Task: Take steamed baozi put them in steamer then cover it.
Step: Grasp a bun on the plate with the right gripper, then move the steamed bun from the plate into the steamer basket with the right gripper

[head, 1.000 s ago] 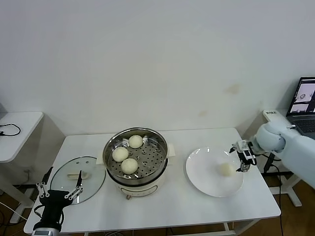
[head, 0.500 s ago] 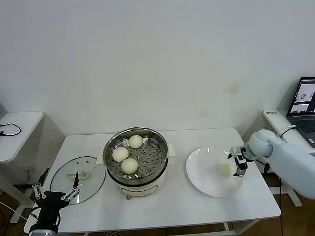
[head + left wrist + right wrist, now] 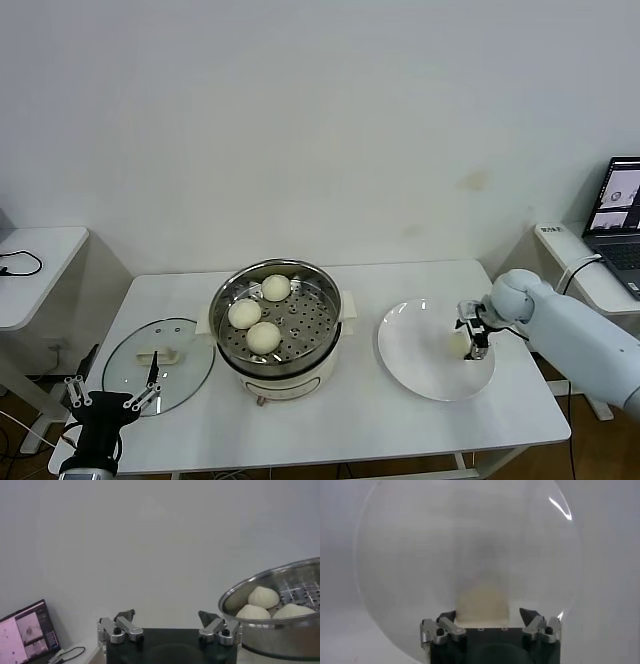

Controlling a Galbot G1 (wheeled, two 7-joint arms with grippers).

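Observation:
Three cream-white baozi point(image 3: 262, 313) lie on the perforated tray of the steel steamer point(image 3: 325, 325) at the table's middle; they also show in the left wrist view point(image 3: 264, 597). A fourth baozi point(image 3: 458, 343) lies on the white plate point(image 3: 415, 355) to the right. My right gripper point(image 3: 472, 328) is open and straddles it from the plate's right side; in the right wrist view the baozi point(image 3: 483, 601) sits between the fingertips point(image 3: 447, 615). The glass cover point(image 3: 130, 352) lies flat at the table's left. My left gripper point(image 3: 112, 392) is open and empty at the front left edge, near the cover.
A laptop point(image 3: 622, 205) stands on a side stand at the far right. A small white side table point(image 3: 30, 265) with a cable stands at the far left. A bare wall rises behind the table.
My right gripper has come down over the plate around the fourth baozi and is just starting to close. My left gripper has drawn back slightly toward the front edge.

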